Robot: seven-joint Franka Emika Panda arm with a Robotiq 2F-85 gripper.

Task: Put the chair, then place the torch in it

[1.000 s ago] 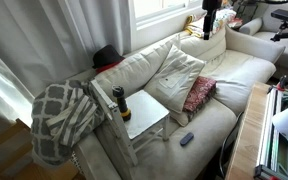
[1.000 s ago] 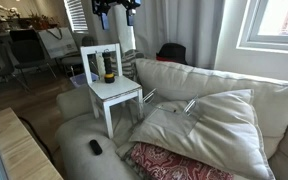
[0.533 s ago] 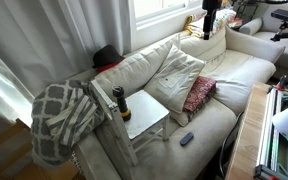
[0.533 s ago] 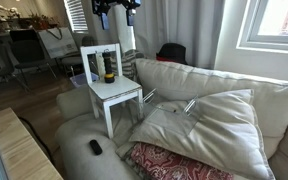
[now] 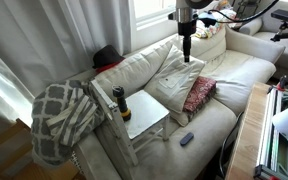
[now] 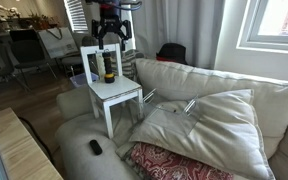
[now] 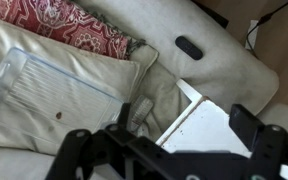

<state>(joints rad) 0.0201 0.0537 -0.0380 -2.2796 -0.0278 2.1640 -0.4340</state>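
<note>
The small white chair (image 5: 149, 117) stands on the cream sofa, also seen in the other exterior view (image 6: 114, 93). The black torch (image 5: 119, 103) with its amber end stands upright on the chair seat near the backrest in both exterior views (image 6: 108, 68). My gripper (image 5: 187, 52) hangs in the air above the sofa, apart from the chair, and is open and empty. In an exterior view it is just above the chair back (image 6: 107, 38). The wrist view shows the open fingers (image 7: 164, 140) over a corner of the white seat (image 7: 209, 125); the torch is hidden there.
A grey-white blanket (image 5: 64, 115) drapes the sofa arm. A red patterned cushion (image 5: 198, 93) and a cream pillow (image 5: 179, 70) lie on the sofa. A small dark remote (image 5: 187, 138) lies at the front edge. A wooden table edge (image 6: 24, 150) is nearby.
My arm has moved down and across toward the chair; the gripper now hangs lower, nearer the chair back. Chair and torch have not moved.
</note>
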